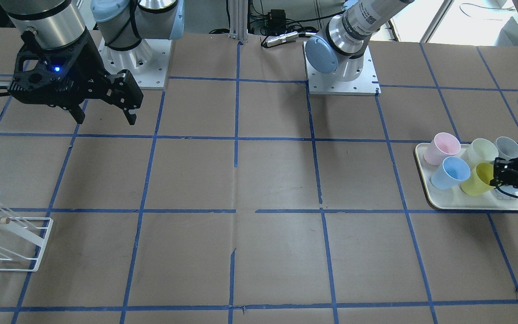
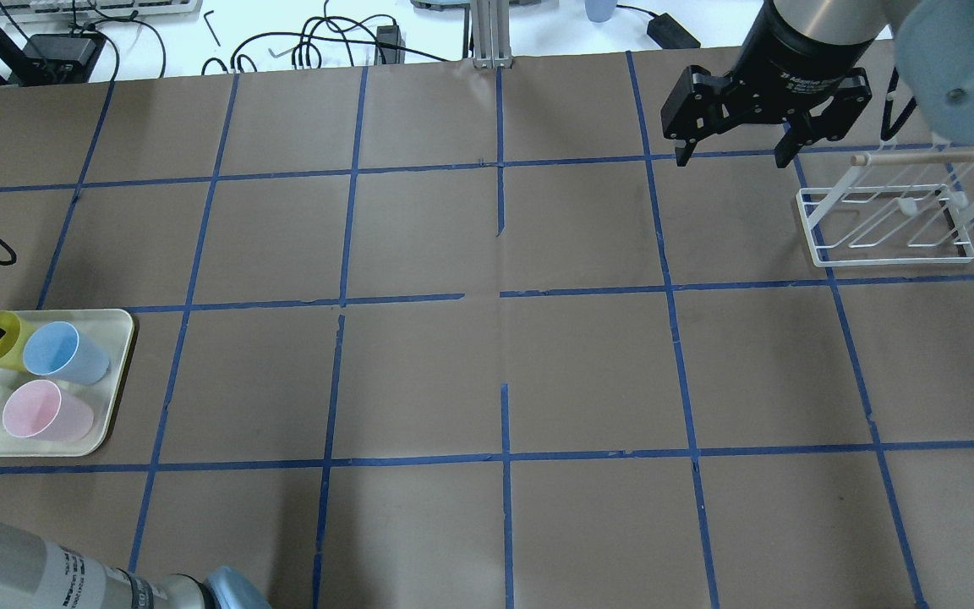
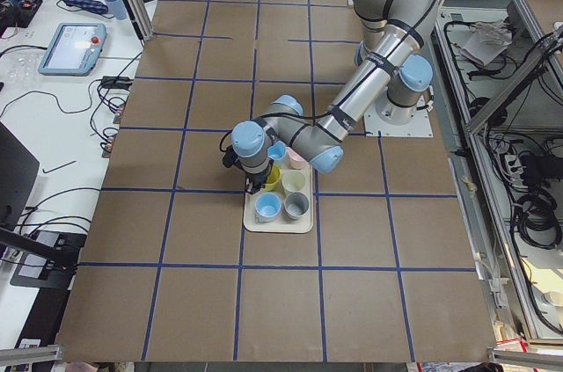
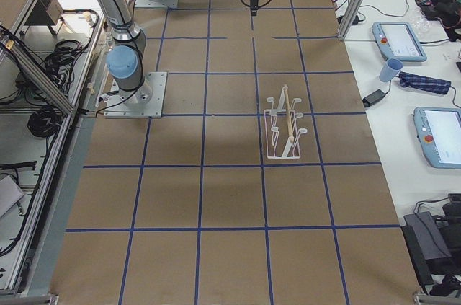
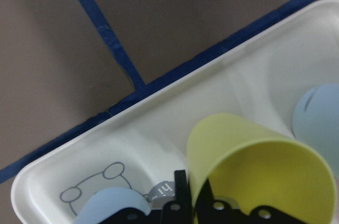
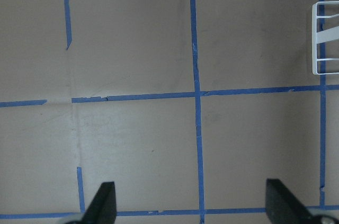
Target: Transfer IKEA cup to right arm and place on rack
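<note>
The bright yellow IKEA cup (image 1: 477,180) stands on the cream tray (image 1: 466,207) among other cups; it also shows in the overhead view (image 2: 12,337) and the left wrist view (image 5: 249,155). My left gripper (image 1: 496,179) is at its rim, one finger inside and one outside, and looks shut on the cup's wall (image 5: 192,195). My right gripper (image 2: 728,156) is open and empty, high over the table, beside the white wire rack (image 2: 884,220). The rack also shows in the front view (image 1: 11,243).
On the tray a light-blue cup (image 2: 64,351), a pink cup (image 2: 43,410), a pale cream cup (image 1: 481,150) and a grey cup (image 1: 508,147) crowd around the yellow one. The arms' base plates (image 1: 344,83) stand at the robot's edge of the brown, blue-taped table.
</note>
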